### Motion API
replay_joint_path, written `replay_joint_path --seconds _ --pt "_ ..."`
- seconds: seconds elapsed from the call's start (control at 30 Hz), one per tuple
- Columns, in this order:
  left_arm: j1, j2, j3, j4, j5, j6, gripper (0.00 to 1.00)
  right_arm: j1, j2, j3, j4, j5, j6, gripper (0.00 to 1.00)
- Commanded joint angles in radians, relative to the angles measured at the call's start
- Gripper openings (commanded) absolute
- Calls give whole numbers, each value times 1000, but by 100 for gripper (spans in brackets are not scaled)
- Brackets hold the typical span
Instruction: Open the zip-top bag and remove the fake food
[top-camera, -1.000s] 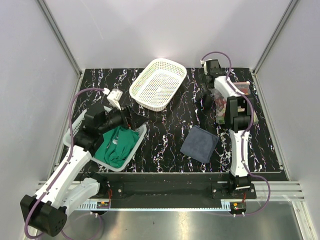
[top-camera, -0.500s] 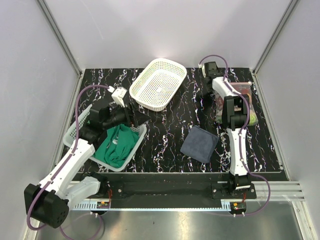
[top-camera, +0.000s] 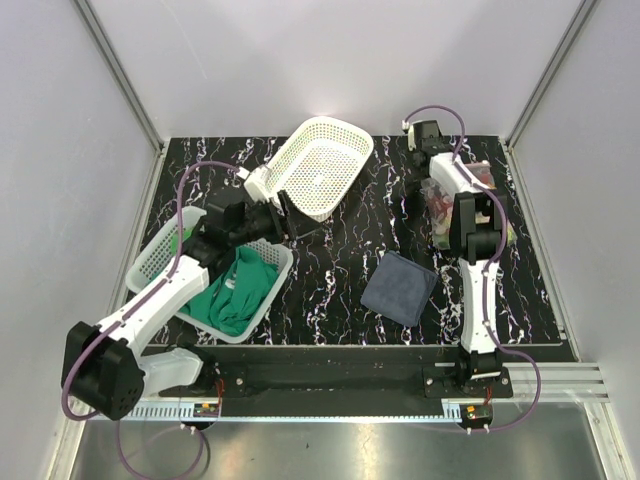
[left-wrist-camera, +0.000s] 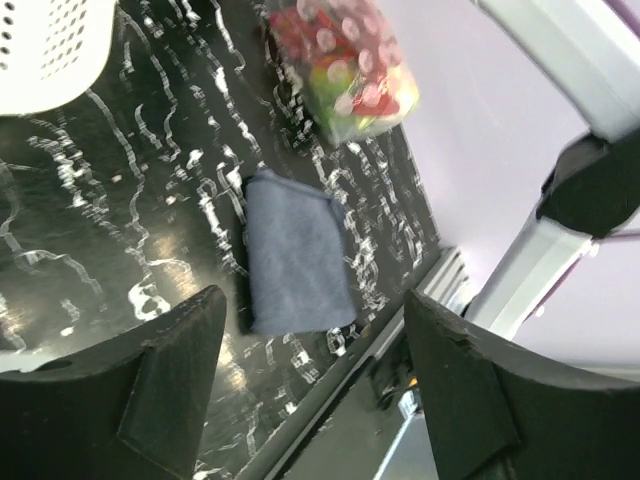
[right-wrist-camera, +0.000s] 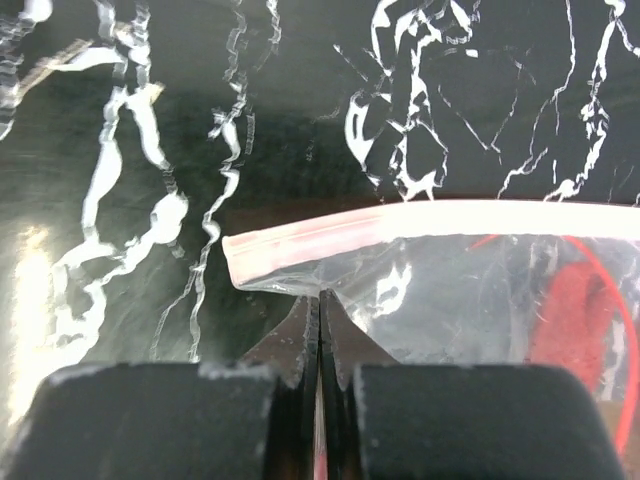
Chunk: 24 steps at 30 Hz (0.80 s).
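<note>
My right gripper (right-wrist-camera: 320, 312) pinches the zip-top bag (right-wrist-camera: 450, 290) just under its pink strip (right-wrist-camera: 420, 222) at the far right of the table (top-camera: 340, 250), while my wide-spread left gripper (left-wrist-camera: 312, 320) is up by the white basket, away from the bag

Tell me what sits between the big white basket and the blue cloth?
Nothing. In the top view, only bare black marbled table lies between the white basket and the blue cloth.
</note>
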Motion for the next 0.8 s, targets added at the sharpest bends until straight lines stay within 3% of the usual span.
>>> replay_joint_path --seconds 0.0,0.43,0.77 --pt "-25 47 108 75 -79 -106 77 1 -209 -115 117 -103 16 0" --pt "-78 530 491 56 -40 -322 76 1 -642 -705 393 -324 152 0" --pt "-164 846 792 59 -83 -394 76 -1 -961 -1003 490 -370 359 0"
